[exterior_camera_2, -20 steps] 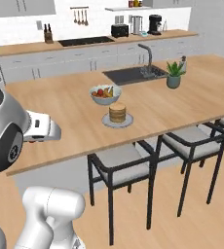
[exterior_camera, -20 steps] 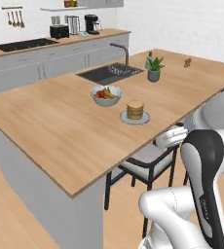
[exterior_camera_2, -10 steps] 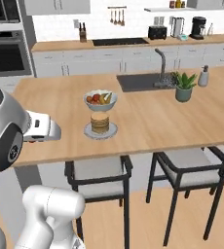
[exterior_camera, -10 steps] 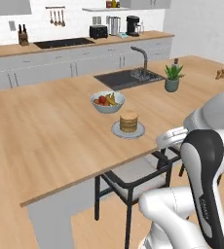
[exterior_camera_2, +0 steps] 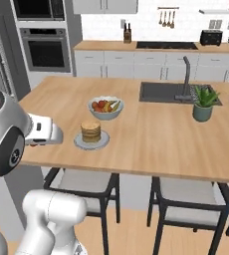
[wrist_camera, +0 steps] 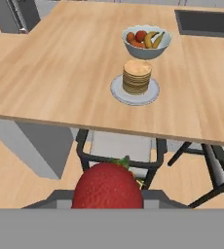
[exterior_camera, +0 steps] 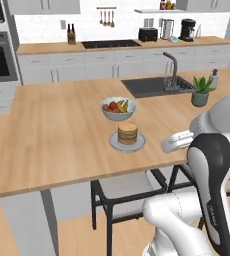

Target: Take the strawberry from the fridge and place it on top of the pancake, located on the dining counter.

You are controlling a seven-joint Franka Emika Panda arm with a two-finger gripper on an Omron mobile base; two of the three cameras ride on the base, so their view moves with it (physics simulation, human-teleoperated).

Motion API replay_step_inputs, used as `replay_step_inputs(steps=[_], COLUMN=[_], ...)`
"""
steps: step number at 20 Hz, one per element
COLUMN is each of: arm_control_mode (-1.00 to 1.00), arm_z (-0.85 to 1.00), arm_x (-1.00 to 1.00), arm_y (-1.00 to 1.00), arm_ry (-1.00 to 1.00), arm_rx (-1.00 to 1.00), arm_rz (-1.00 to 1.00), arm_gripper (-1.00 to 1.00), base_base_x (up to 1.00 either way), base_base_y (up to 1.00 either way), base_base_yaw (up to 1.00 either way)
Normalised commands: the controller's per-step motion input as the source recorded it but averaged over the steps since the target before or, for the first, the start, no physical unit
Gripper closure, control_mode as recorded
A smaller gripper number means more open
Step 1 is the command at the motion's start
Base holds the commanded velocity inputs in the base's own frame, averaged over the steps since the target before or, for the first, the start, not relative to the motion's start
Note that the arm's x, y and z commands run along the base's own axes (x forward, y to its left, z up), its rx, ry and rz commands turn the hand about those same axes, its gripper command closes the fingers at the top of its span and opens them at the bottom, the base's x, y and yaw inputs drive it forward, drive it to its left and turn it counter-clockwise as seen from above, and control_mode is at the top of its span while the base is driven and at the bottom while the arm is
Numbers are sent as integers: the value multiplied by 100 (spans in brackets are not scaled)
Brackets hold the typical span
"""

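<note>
Glossy round strawberry (wrist_camera: 107,186), likely gripped, stacked pancake (wrist_camera: 136,77)

pancake (exterior_camera_2: 91,131) on dining counter (exterior_camera_2: 151,139), just beside fruit bowl (exterior_camera_2: 106,107)

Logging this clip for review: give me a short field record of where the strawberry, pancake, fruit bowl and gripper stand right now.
strawberry: in the hand view, red, held at the gripper, short of the counter edge
pancake: stacked on a pale plate, top bare
fruit bowl: just behind the pancake
counter: wood top, with sink and potted plant
chairs: tucked under the near edge
step left: set strawberry on pancake
</note>
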Motion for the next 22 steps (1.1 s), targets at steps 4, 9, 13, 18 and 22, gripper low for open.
replay_step_inputs(steps=[4, 9, 13, 18, 22], arm_control_mode=[100, 100, -100, -100, -100], arm_z=[0, 0, 0, 0, -15], arm_x=[0, 0, 50, 100, 90], arm_y=[0, 0, -1, -6, 0], arm_ry=[0, 0, 9, 26, 26], arm_rx=[0, 0, 0, 0, 0], arm_rz=[0, 0, 0, 0, 0], arm_gripper=[100, 100, 100, 100, 100], base_base_x=[73, 49, 15, 0, 0], base_base_y=[-35, -4, 0, 0, 0], base_base_yaw=[26, 6, 0, 0, 0])
